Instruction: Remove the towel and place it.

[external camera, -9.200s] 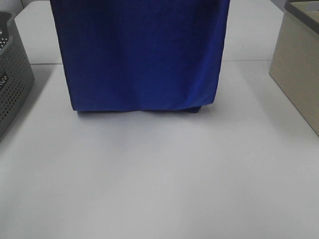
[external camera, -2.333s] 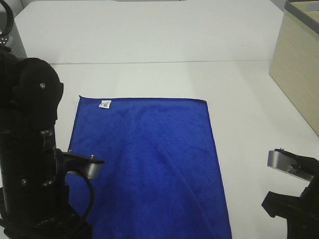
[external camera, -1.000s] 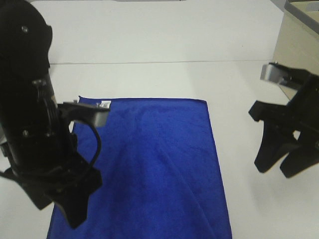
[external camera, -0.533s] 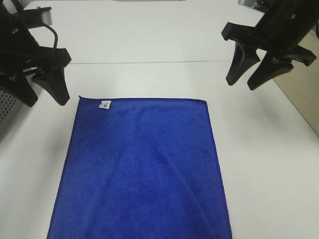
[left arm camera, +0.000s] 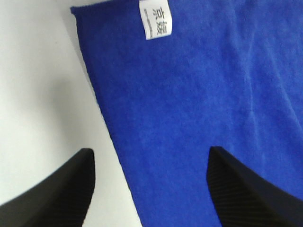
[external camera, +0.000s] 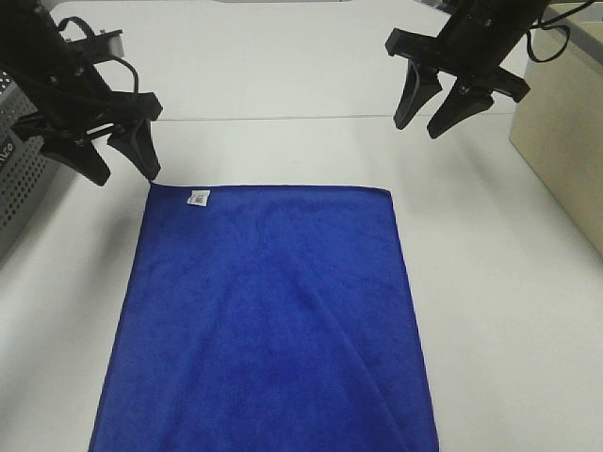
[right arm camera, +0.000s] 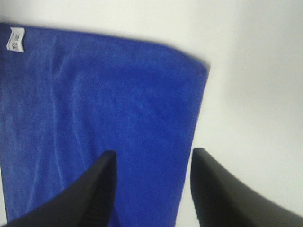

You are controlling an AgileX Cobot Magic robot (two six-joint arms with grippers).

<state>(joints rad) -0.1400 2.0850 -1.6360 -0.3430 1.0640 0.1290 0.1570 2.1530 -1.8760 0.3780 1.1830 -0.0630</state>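
The deep blue towel lies spread flat on the white table, its white tag near the far left corner. My left gripper hangs open just above that far left corner, with nothing between its fingers. In the left wrist view the towel and its tag lie below the open fingers. My right gripper is open above the table, beyond the towel's far right corner. The right wrist view shows the towel, its corner and my open fingertips.
A grey perforated basket stands at the left edge of the table. A beige box stands at the right edge. Bare white tabletop runs beside the towel on the right.
Both arms have come down to the towel's far corners. The towel, hanging upright earlier, now lies flat and has not moved lately.
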